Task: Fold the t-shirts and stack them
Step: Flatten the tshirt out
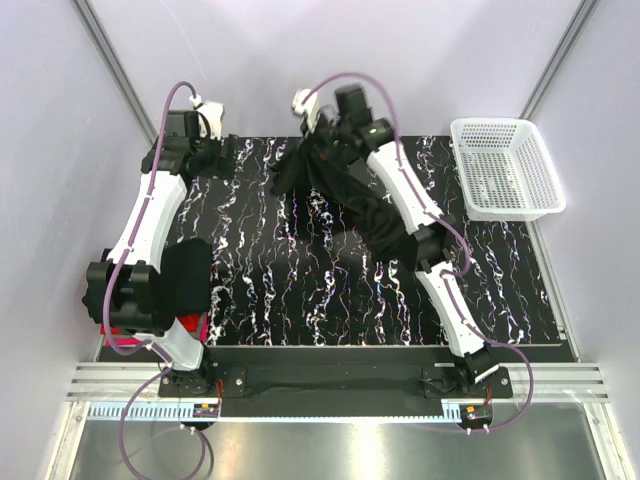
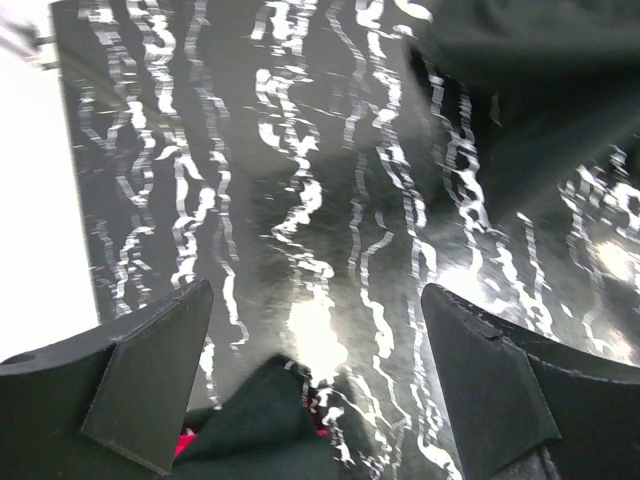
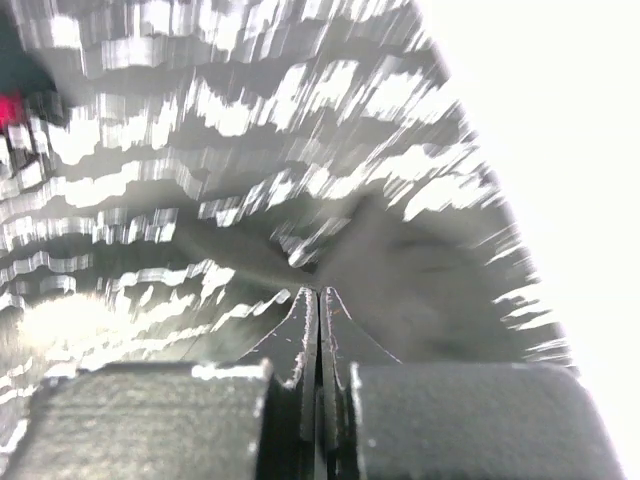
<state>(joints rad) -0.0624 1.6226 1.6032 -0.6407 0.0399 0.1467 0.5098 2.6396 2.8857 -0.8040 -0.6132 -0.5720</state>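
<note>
The black white-veined table carries a crumpled black t-shirt, a shirt stack and a white basket.

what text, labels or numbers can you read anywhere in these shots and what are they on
No text can be read in any view.
On the marked strip along the near rail: ticks only, any numbers too small to read.
On the small tags by the arm bases: too small to read.
On the black t-shirt and the white basket: no print visible.

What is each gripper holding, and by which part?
Right gripper pinches the black t-shirt by a thin edge of cloth; left gripper is open, empty.
</note>
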